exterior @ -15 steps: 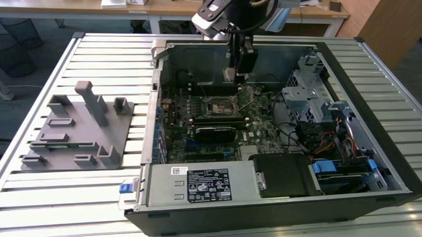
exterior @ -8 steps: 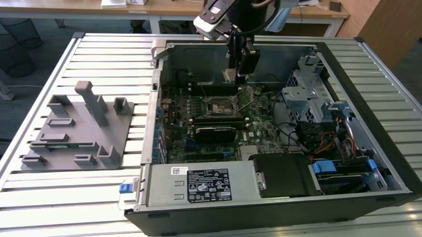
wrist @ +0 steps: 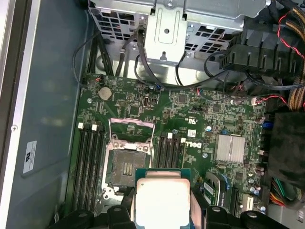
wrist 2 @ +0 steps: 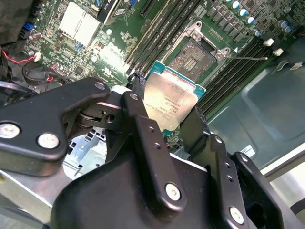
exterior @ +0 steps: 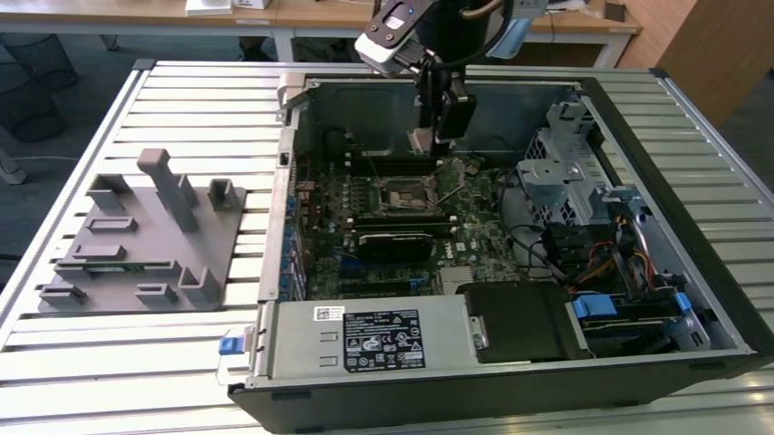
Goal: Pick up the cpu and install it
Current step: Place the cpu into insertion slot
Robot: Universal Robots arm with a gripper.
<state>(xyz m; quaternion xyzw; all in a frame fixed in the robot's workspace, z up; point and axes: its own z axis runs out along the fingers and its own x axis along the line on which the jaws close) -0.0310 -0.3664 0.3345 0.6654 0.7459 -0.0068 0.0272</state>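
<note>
The gripper point(wrist 2: 167, 109) clamps the cpu point(wrist 2: 170, 95) by opposite edges above the motherboard point(wrist 2: 109, 52), just short of the open socket point(wrist 2: 193, 56); a clean install likely demands keeping the chip level and squared to that socket.

cpu point(wrist 2: 169, 101) in pincer point(wrist 2: 166, 119), over motherboard point(wrist 2: 114, 55)

An open computer case point(exterior: 484, 399) sits on a slatted table point(exterior: 121, 381) beside a grey, perhaps plastic, fixture block point(exterior: 145, 258).
</note>
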